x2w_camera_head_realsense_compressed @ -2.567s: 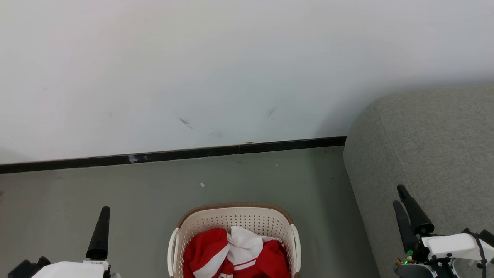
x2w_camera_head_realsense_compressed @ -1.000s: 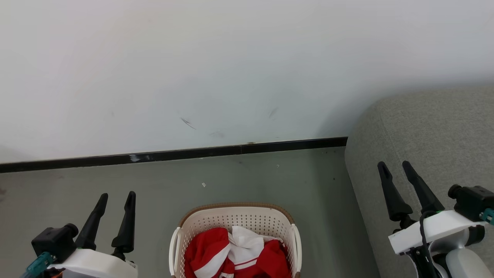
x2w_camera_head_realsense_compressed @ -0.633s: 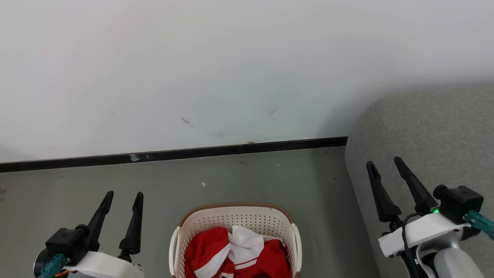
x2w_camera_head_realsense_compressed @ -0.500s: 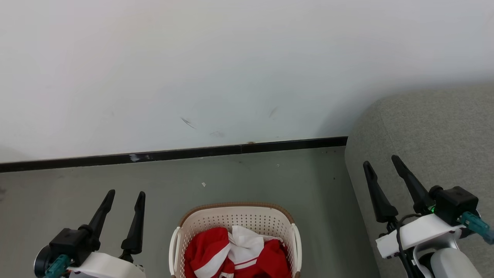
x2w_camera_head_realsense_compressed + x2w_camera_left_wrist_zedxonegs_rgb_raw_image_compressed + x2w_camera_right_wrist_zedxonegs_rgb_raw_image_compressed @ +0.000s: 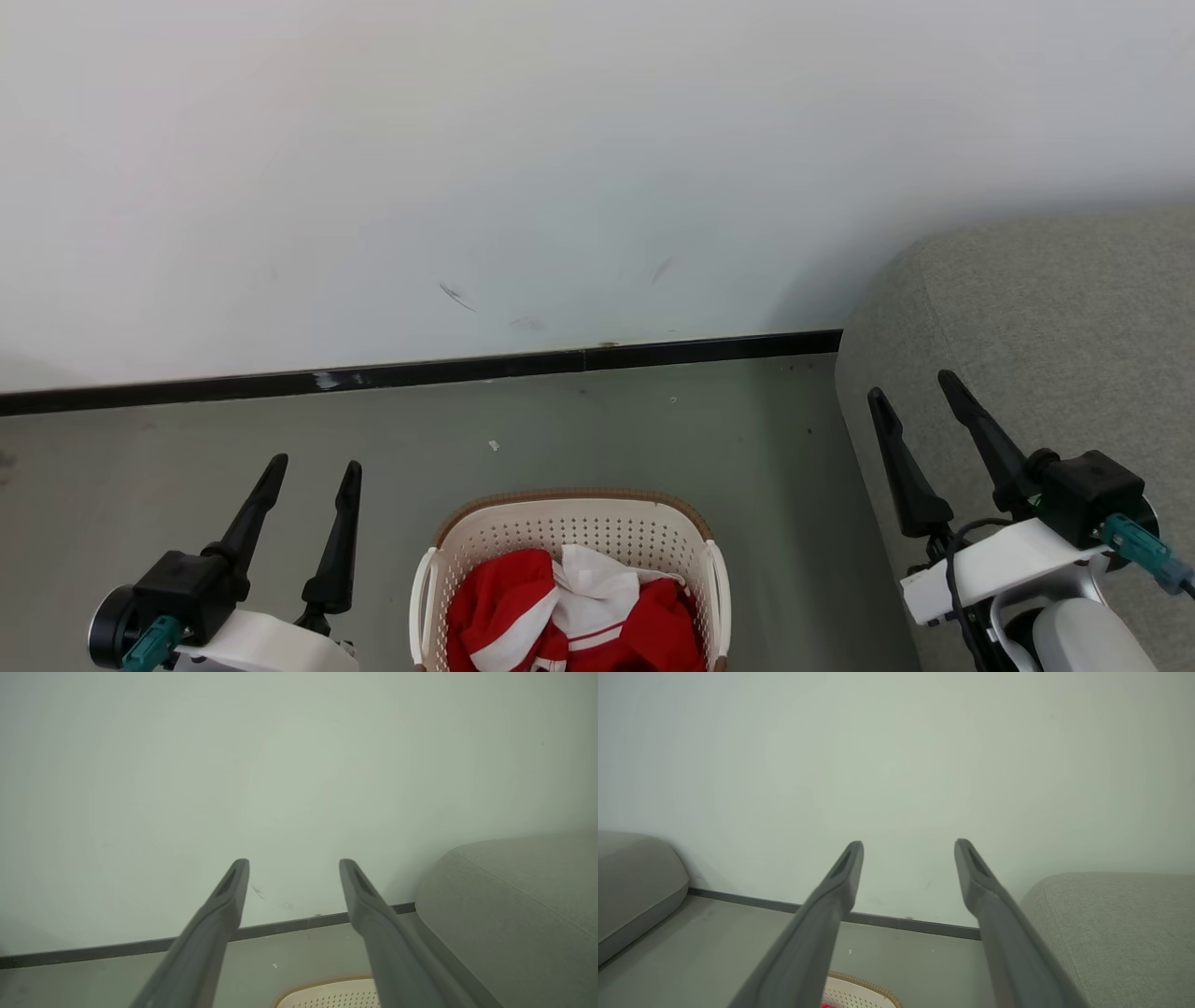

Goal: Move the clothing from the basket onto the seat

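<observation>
Red-and-white clothing (image 5: pixel 569 611) crumpled in the laundry basket (image 5: pixel 569 523) on the floor (image 5: pixel 597 439), left of the grey seat (image 5: pixel 1046 317); bunched, no clear long axis. Added from the right wrist: a second grey cushion (image 5: pixel 635 877) at left. Left claw (image 5: pixel 315 464) and right claw (image 5: pixel 910 385) spread, empty, flanking the basket, fingers angled toward the far wall (image 5: pixel 560 168).
</observation>
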Controlling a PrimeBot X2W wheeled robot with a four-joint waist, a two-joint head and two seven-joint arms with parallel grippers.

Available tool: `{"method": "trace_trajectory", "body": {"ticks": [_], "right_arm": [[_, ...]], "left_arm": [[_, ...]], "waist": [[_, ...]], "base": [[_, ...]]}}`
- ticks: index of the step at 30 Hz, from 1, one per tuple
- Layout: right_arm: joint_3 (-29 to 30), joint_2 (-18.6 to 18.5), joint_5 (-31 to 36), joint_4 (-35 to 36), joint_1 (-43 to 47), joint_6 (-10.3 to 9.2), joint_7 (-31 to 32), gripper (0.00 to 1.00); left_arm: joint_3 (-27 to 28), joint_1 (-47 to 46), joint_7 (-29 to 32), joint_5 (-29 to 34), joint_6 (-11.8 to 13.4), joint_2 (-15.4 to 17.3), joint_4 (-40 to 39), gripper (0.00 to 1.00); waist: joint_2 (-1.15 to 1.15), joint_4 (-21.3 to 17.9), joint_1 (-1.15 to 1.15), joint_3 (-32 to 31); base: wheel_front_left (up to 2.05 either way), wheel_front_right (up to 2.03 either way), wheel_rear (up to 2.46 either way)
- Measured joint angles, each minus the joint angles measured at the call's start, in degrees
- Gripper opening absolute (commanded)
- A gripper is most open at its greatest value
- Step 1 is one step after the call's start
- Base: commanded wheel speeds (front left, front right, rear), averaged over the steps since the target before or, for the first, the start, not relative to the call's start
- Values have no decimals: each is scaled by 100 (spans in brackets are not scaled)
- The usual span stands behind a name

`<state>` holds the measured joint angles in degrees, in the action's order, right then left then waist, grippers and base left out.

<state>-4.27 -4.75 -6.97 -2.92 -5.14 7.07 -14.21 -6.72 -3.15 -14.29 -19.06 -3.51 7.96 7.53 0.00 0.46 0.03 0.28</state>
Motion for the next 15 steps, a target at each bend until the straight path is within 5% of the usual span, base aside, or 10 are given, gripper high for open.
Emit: {"method": "trace_trajectory", "body": {"ticks": [15], "right_arm": [[42,68,0,42,13,0,-1,100]], "left_arm": [[98,0,0,54,-77,-85,38,100]], "waist": [[0,-2,-1,49]], "base": [[0,0,0]]}}
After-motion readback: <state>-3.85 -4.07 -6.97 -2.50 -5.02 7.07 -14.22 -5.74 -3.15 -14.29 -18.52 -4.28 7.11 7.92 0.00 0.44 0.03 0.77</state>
